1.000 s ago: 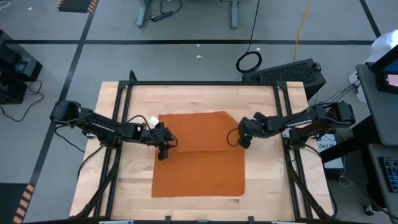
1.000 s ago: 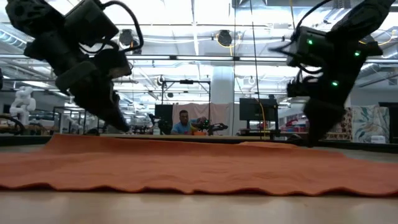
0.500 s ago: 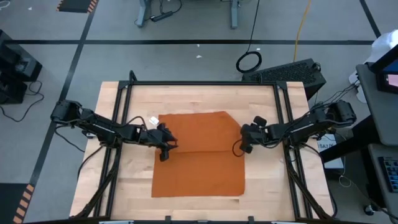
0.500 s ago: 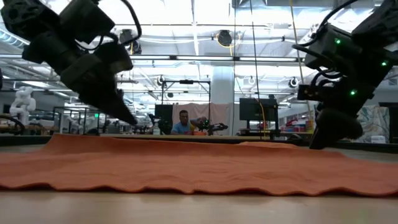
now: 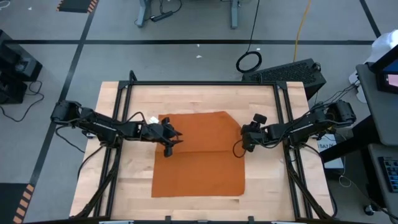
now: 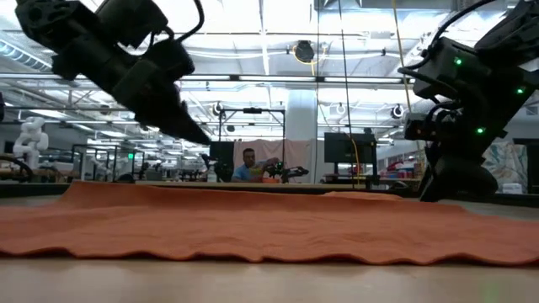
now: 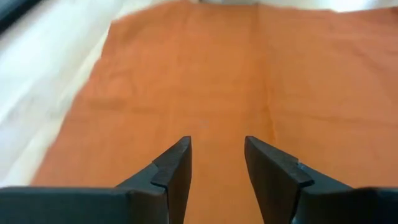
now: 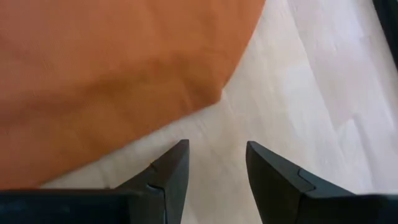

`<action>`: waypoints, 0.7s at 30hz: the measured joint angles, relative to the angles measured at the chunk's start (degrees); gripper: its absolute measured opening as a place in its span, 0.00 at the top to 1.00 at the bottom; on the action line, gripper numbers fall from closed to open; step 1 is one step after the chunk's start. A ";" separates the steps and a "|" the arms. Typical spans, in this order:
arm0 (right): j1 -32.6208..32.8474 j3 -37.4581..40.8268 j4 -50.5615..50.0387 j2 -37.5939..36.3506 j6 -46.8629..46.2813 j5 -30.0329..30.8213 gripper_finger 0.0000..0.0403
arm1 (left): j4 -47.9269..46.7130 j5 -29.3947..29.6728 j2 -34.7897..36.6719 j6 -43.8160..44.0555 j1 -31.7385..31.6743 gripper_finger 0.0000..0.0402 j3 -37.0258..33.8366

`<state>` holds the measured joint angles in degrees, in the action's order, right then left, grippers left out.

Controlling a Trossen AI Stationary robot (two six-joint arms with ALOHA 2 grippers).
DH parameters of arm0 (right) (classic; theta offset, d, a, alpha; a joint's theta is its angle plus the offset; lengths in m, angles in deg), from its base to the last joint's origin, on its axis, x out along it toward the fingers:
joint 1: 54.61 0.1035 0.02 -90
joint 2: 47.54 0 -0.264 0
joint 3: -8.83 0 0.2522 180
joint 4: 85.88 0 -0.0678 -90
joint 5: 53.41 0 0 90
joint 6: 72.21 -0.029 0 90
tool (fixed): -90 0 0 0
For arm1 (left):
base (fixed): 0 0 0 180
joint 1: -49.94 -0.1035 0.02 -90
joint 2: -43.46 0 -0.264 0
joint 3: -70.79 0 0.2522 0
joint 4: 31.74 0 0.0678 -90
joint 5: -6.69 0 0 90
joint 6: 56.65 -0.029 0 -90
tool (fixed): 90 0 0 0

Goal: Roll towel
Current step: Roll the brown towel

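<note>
- One towel (image 5: pixel 199 155), rust-orange, lies flat on the table (image 5: pixel 261 99) with a single fold line across it; we see no roll started, so we judge nearly all the rolling remains.
- Two grippers: left gripper (image 5: pixel 169 138) above the towel's left edge, fingers apart, empty; right gripper (image 5: pixel 247 142) at its right edge, fingers apart, empty.
</note>
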<state>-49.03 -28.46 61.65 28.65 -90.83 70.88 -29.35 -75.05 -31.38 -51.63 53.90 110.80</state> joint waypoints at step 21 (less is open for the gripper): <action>-8.65 0.92 29.12 7.91 21.98 -3.34 0.63 | 3.44 -3.79 -21.08 -3.60 -8.22 0.62 4.20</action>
<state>-57.68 -27.54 90.77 36.56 -68.85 67.55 -25.91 -78.84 -52.46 -55.23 45.69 115.00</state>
